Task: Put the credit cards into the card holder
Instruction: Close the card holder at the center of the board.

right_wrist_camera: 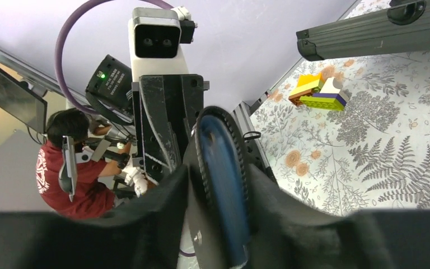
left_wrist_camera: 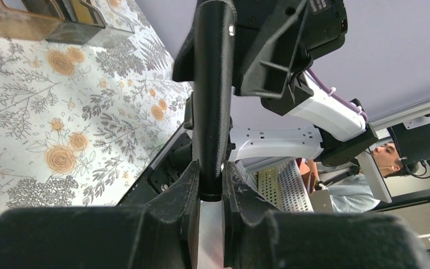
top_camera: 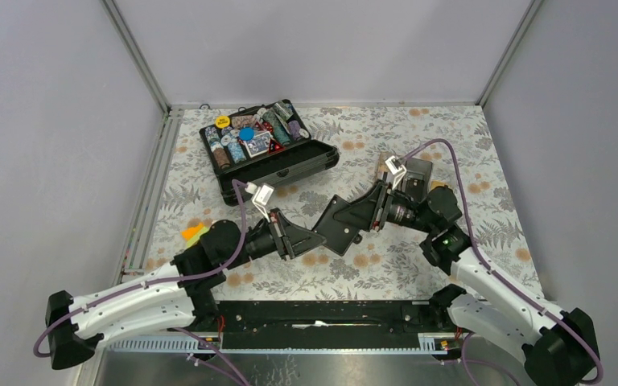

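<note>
— Where's the card holder?
— The card holder (top_camera: 342,225) hangs over the middle of the table (top_camera: 354,129), a little toward the near edge. It sits between the two arms, which reach in from either side.
— Who has it?
— The left jaws, for certain. In the left wrist view the two fingers (left_wrist_camera: 182,193) are clenched on the holder's black edge (left_wrist_camera: 213,112), and it stands straight up out of them.
— And the right jaws?
— They straddle the other end. In the right wrist view the holder (right_wrist_camera: 224,185) is edge-on, with its blue-grey inside showing, and a finger (right_wrist_camera: 162,207) sits close on each side. I cannot tell whether they are pressing on it or just beside it.
— Any credit cards showing?
— I can't pick one out. A pale strip sits low between the left fingers, too blurred to name.
— What else is on the table?
— An open black chip case (top_camera: 290,165) lies toward the far left corner, with poker chips (top_camera: 241,137) packed inside. A clear tray (top_camera: 418,173) sits behind the right arm (top_camera: 483,273), toward the far right. Near the left edge is a small clump of yellow and orange blocks (top_camera: 194,232), well apart from the holder
</note>
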`<state>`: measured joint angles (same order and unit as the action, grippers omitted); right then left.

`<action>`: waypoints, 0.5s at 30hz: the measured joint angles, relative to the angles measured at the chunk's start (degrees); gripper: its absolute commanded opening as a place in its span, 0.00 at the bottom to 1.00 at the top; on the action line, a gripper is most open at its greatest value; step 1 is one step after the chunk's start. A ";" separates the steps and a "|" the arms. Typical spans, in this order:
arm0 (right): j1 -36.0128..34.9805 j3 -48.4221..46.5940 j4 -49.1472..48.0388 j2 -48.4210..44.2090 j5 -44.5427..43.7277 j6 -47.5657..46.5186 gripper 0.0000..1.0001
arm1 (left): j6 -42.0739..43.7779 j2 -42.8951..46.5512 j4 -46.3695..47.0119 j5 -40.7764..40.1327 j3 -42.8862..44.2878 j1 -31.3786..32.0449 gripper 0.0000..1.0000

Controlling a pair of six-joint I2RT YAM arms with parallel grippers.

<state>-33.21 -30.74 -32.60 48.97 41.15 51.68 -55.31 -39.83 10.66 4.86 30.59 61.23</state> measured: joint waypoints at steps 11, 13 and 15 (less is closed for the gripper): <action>0.26 -7.78 14.45 4.92 0.15 -4.44 0.00 | 2.08 -5.99 -5.18 2.93 2.38 -1.53 0.94; 0.26 -10.03 17.97 6.99 0.68 -6.36 0.00 | 3.48 -6.93 -7.43 2.99 3.69 -1.75 0.89; 0.26 -11.39 20.65 9.11 1.77 -7.91 0.00 | 5.22 -8.17 -9.29 3.15 5.20 -1.92 0.81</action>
<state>-32.95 -42.13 -11.94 58.08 42.92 43.77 -50.09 -48.01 1.37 8.01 35.79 59.31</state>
